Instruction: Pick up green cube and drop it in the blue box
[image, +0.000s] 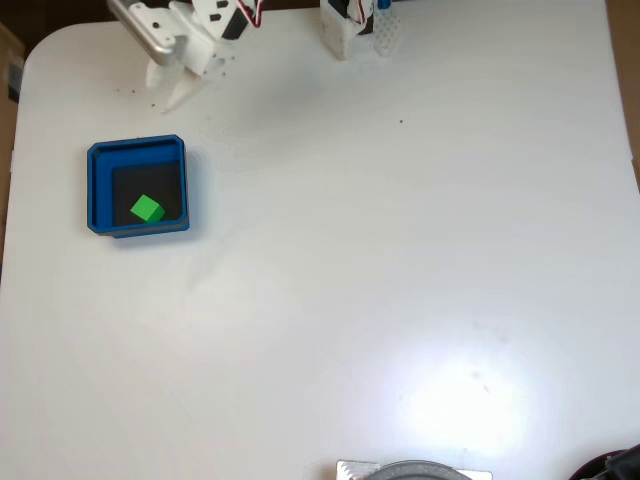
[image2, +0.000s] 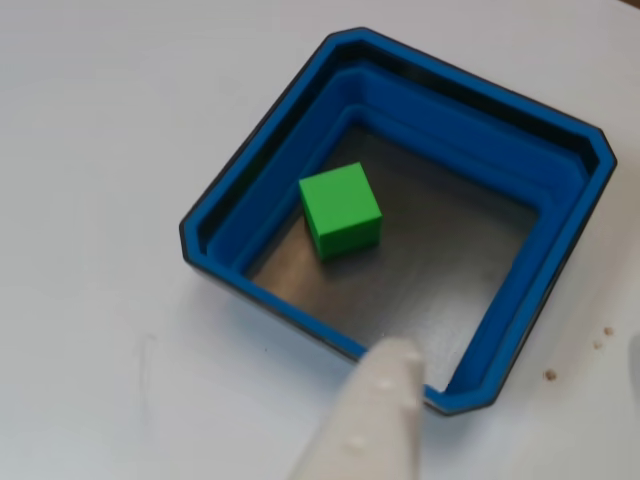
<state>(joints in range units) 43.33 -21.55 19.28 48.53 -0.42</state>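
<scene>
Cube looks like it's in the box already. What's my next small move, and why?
Probably just back the arm away toward its base and stop. The green cube rests flat on the dark floor of the blue box, touching no wall, and the hand is up beyond the box rim in the fixed view, holding nothing. Only one white fingertip hangs near the box's near wall, so retreat without dipping.

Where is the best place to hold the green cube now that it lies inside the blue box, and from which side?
Probably from straight above, closing on two opposite flat side faces of the green cube. It rests flat on the dark floor of the blue box, whose raised walls block a sideways approach. It sits turned relative to the walls, so the fingers should turn to match its faces.
</scene>
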